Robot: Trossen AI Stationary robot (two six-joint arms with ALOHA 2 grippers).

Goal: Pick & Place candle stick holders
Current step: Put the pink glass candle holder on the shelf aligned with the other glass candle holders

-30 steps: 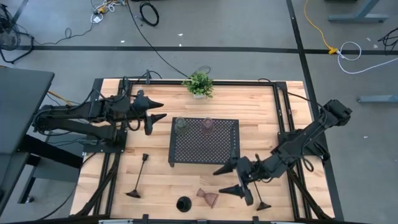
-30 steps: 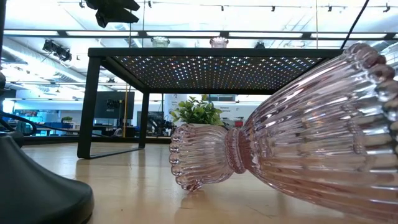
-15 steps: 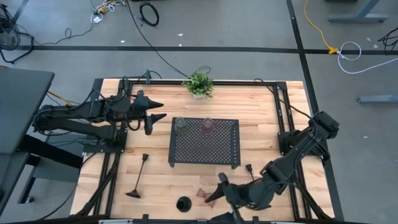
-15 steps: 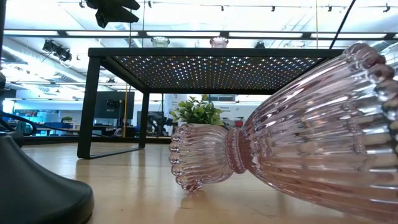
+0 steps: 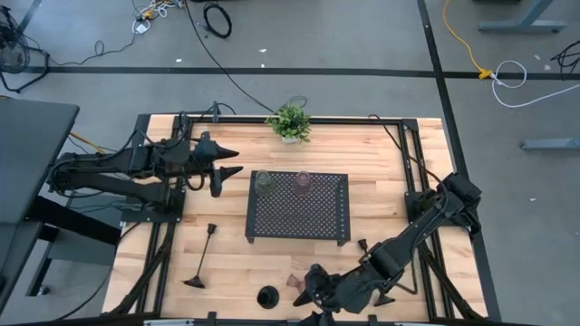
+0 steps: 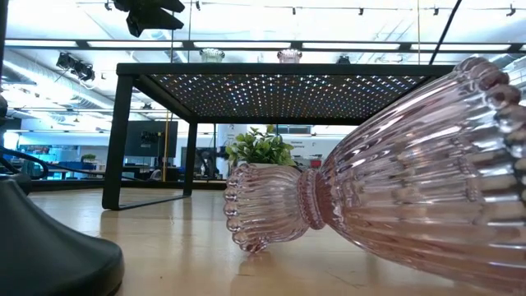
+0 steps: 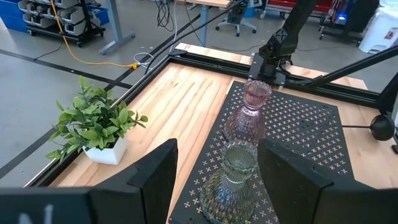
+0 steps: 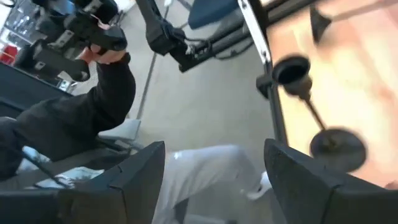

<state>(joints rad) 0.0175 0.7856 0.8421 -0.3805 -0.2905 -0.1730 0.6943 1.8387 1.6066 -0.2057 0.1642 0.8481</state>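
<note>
On the black perforated tray (image 5: 319,217) a greenish glass holder (image 5: 263,184) and a pinkish one (image 5: 303,183) stand upright; both show in the left wrist view (image 7: 231,177) (image 7: 250,111). My left gripper (image 5: 228,168) (image 7: 214,186) hovers open beyond the tray's far left corner. A second pinkish holder (image 5: 294,282) (image 6: 386,197) lies on its side near the front edge. My right gripper (image 5: 310,288) (image 8: 211,186) is open high above the table. A squat black holder (image 5: 267,296) (image 8: 292,71) stands to its left. A tall black holder (image 5: 201,258) lies farther left. Another's top (image 5: 361,243) shows beside my right arm.
A leafy potted plant (image 5: 290,121) (image 7: 93,127) stands at the table's far edge. Dark frame rails run along the table's left and right sides. A seated person (image 8: 81,106) shows beyond the table in the right wrist view.
My right gripper has swung from near the tray's near right corner toward the table's near edge and left. It has turned about and ended high above the table. That arm now covers most of the right-hand tall black holder.
</note>
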